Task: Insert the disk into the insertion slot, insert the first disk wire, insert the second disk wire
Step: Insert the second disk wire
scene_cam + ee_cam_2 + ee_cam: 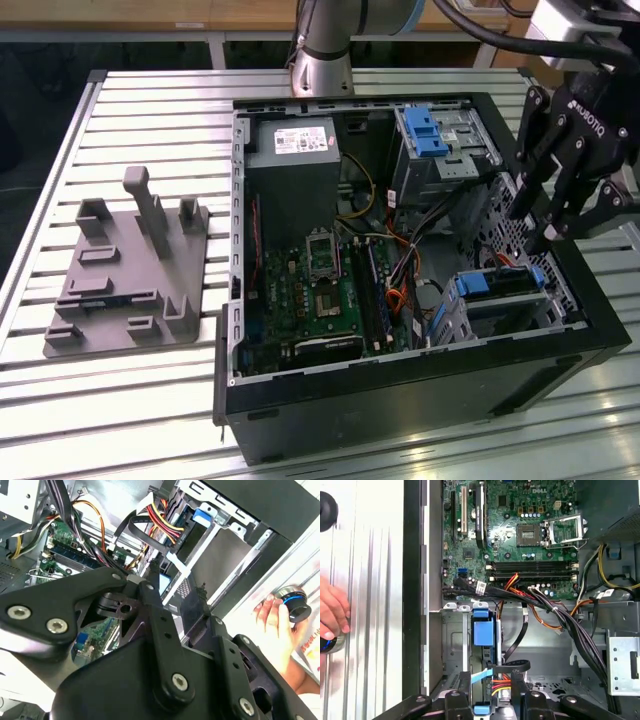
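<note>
On the exterior view's left, a grey moulded fixture (130, 270) with upright posts lies on the slatted metal table (120, 110), apart from the open black computer case (420, 390). Inside the case, towards its left half, sit the grey power supply (292, 150) and below it the green motherboard (310, 290), whose empty processor socket (560, 530) shows in the first wrist view. Red, yellow and black cables (385, 255) run across the middle of the case. Farther right stands the taller grey metal bay (445, 150) with its blue clip (425, 130).

At the near right corner of the case, the disk (500, 283), edged by its blue caddy, sits in the insertion slot (495, 315), the perforated silver drive cage. In the first wrist view the blue caddy tab (482, 632) lies in the cage, with a black cable looped just beside it.

The gripper (550, 225) hangs above the case's right side, over the drive cage, its black fingers (520, 195) pointing down; they are partly open with nothing clamped between them. In the second wrist view the fingers (155, 575) stand above the cage.

A person's hand (277, 630) rests on the table beside the case, touching a round black knob (295, 602).
</note>
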Robot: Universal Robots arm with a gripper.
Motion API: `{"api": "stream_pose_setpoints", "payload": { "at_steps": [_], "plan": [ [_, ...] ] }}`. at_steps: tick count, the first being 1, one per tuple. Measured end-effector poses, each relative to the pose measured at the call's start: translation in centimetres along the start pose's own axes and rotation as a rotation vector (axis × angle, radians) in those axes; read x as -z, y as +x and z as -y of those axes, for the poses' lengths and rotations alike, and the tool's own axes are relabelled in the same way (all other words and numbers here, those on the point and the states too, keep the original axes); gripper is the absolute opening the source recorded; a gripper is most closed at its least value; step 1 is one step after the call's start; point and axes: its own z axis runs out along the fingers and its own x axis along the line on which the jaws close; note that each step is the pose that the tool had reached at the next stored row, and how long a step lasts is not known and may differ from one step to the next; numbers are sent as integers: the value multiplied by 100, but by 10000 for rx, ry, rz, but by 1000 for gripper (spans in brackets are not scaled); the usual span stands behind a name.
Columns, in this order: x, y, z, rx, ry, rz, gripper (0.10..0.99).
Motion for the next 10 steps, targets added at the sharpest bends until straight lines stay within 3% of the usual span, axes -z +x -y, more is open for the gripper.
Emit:
{"api": "stream_pose_setpoints", "payload": {
  "at_steps": [4,7,10],
  "plan": [
    [4,0,0,0,0,-1,369],
    [8,0,0,0,0,-2,188],
    [10,0,-1,0,0,-2,129]
  ]
}}
